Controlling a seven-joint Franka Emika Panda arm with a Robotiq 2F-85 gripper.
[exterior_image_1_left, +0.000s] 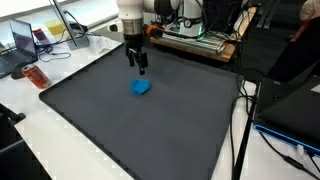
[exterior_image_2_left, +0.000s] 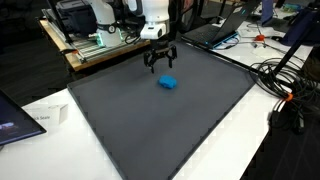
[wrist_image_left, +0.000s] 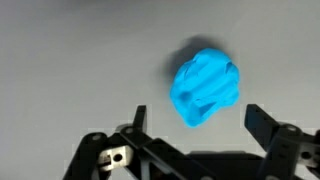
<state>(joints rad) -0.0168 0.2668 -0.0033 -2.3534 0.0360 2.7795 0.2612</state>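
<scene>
A small crumpled blue object lies on the dark grey mat, also shown in an exterior view and in the wrist view. My gripper hangs above the mat just behind the blue object, apart from it, also seen in an exterior view. In the wrist view its two fingers are spread wide and empty, with the blue object just beyond the fingertips.
The mat covers a white table. An orange object and a laptop lie off the mat's corner. Equipment with cables stands behind the arm. Black cables lie beside the mat.
</scene>
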